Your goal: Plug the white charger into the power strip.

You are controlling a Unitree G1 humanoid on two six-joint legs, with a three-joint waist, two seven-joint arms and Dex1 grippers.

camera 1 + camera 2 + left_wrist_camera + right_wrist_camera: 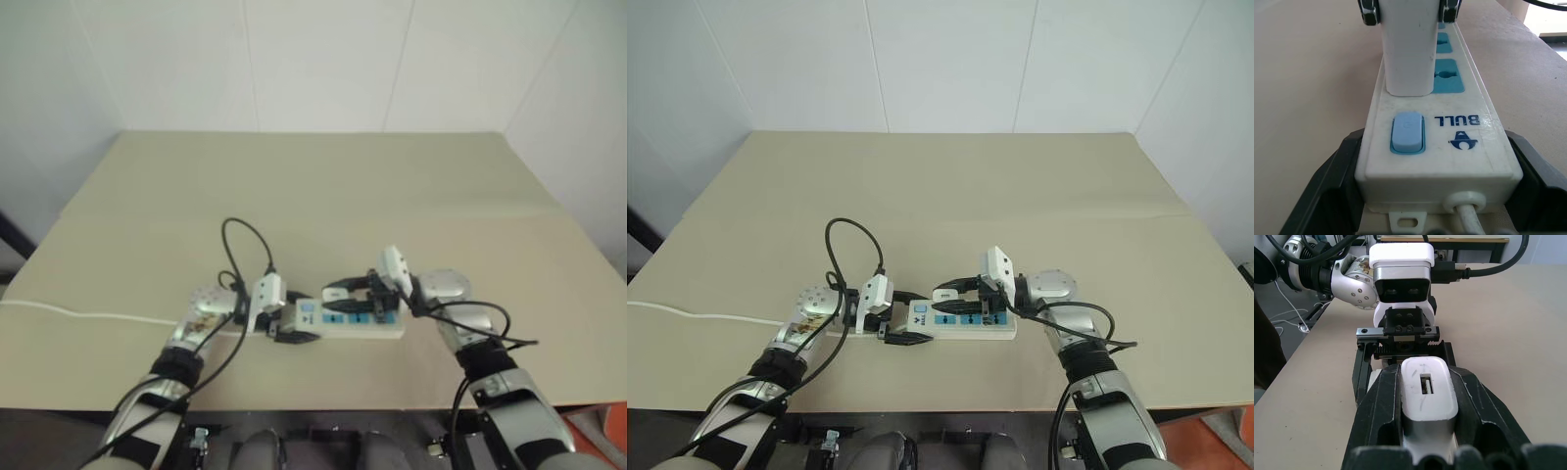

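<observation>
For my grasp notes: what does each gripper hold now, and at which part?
Left gripper: the power strip, switch end, by its long sides. Right gripper: the white charger, by its two sides, seated in a socket.

A beige table (950, 186) stands against white panelled walls (950, 59).

Beige counter (1019, 186), matte. Power strip (965, 321) lies flat on it, lower centre of frame; its thin white cord (705, 316) trails off toward the left edge.
</observation>
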